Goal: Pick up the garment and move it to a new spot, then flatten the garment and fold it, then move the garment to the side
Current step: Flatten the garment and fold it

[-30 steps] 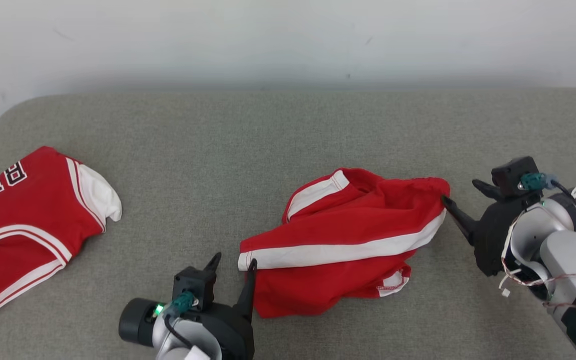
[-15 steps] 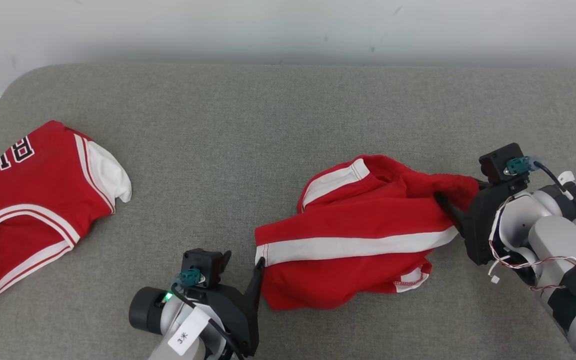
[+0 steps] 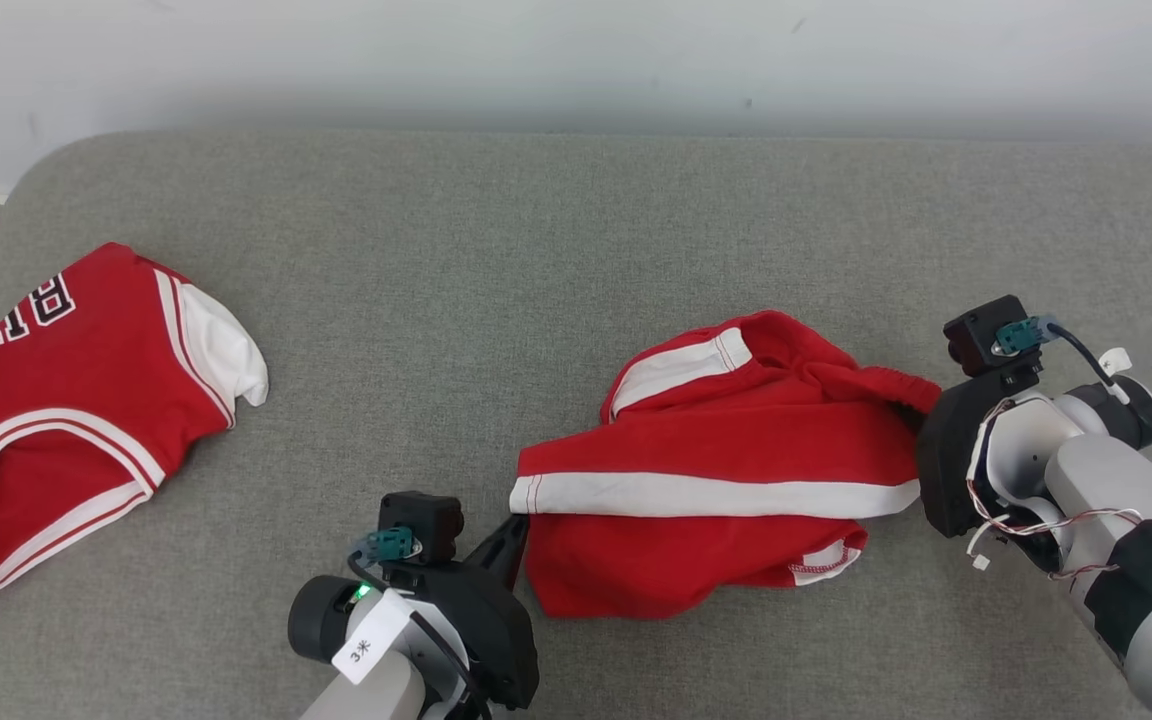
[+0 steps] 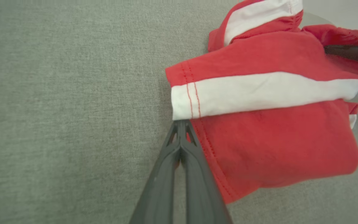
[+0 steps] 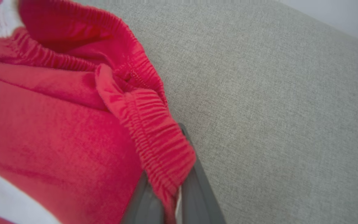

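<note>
The garment is a pair of red shorts with white side stripes, lying crumpled on the grey cushion right of centre. My left gripper is at its lower left hem corner. In the left wrist view its fingertips press together right at the edge of the white stripe of the garment. My right gripper is at the garment's right end. In the right wrist view its fingers are shut on the gathered elastic waistband, which bulges over them.
A second red jersey with white trim and lettering lies at the cushion's left end. The grey cushion runs back to a pale wall, with open fabric between the two garments and behind them. Its left edge curves off by the jersey.
Both grippers have gone from open to shut. The right one has moved in onto the waistband, and the left has closed at the hem corner. The camera has shifted slightly.
</note>
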